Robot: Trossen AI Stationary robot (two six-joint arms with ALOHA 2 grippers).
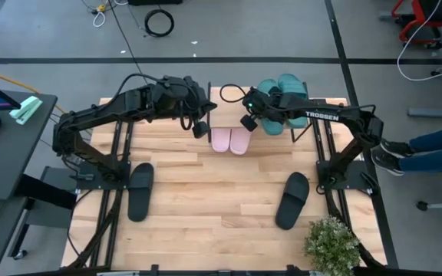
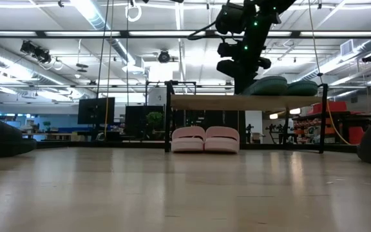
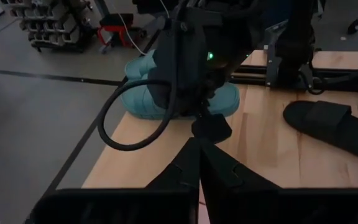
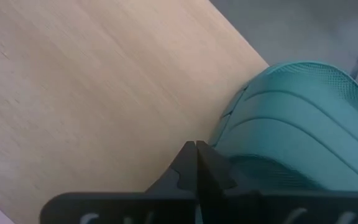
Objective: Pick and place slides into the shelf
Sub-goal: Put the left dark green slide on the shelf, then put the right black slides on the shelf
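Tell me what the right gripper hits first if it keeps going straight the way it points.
Probably the shelf top. The right gripper, fingers shut, aims at bare plank, with a teal slide just beside that line. Depth is unclear, so it might brush the slide's edge.

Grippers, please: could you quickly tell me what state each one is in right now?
Left gripper: fingers closed, holding nothing.
Right gripper: fingers closed, empty, beside a teal slide on the shelf.

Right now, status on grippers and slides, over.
Both grippers shut, empty, over the shelf: left gripper, right gripper. Teal slides on top, pink slides beneath. Black slides waiting on table. Nothing blocking.
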